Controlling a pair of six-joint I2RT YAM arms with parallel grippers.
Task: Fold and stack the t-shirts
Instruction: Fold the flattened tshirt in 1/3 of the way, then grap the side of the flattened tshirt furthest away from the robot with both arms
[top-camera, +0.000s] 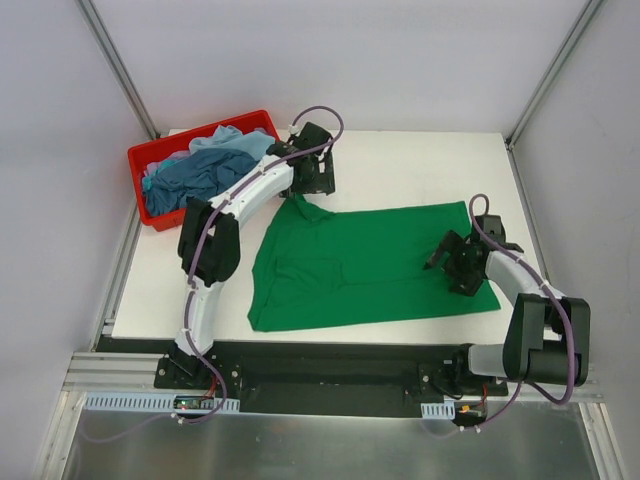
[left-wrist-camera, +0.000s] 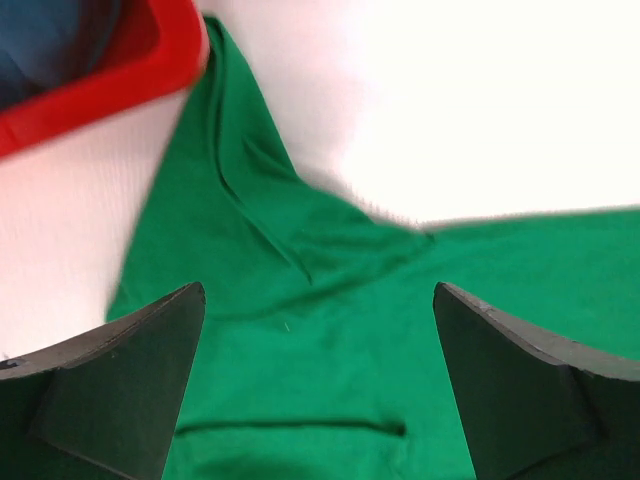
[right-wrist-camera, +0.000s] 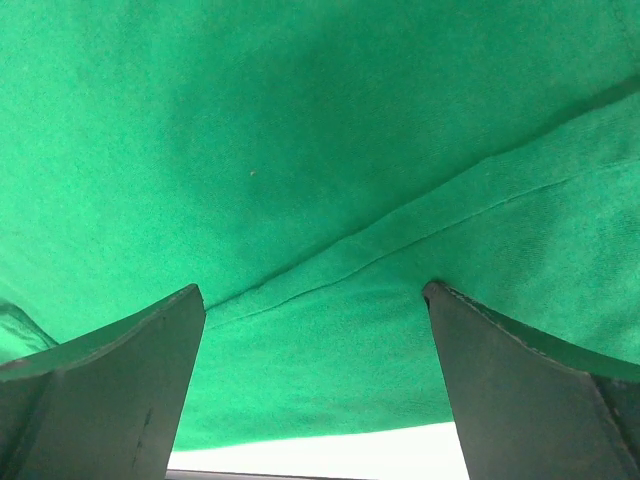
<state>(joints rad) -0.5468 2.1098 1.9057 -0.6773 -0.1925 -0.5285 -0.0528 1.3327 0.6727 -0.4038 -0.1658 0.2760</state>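
Gaping wide, both jaws held nothing; left gripper (left-wrist-camera: 320, 300) hung over the green shirt (top-camera: 370, 265), right gripper (right-wrist-camera: 315, 300) low over its hem

The white desk (top-camera: 420, 165) carries two things. A bright green t-shirt (top-camera: 370, 265) lies spread across its middle, reaching close to the near and right edges. A red bin (top-camera: 190, 135) sits at the far left corner, with one sleeve tip just beside it.

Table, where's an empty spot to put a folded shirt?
Bare table lies beyond the green t-shirt, out to the far right corner. Another patch sits on the left side, nearer than the red bin. Crowded: around the bin and left claw.
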